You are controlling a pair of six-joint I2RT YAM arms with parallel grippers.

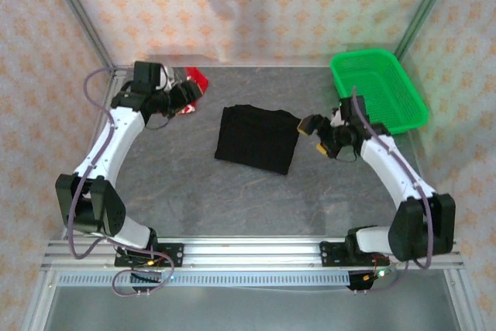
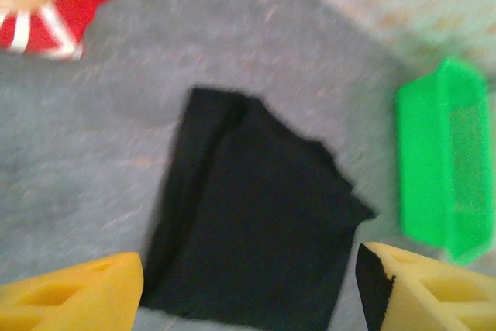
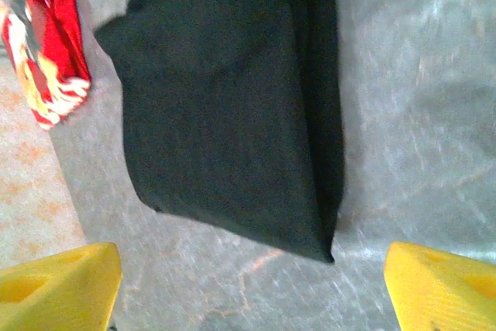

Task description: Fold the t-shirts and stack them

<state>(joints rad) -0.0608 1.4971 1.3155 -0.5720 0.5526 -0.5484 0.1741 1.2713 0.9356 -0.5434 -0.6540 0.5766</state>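
Top external | black t-shirt [image 1: 258,139] long axis left-right | left claw [image 2: 249,288] wide | right claw [image 3: 252,273] wide

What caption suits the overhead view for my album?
Left tool and right tool, both open, flank a folded black t-shirt; red t-shirt, green basket behind.

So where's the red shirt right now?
From above, the red shirt lies near the table's far left corner, left of the folded black shirt in the middle.

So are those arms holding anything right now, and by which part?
Nothing. The left fingers and right fingers stand apart, empty; the black shirt lies free on the table.
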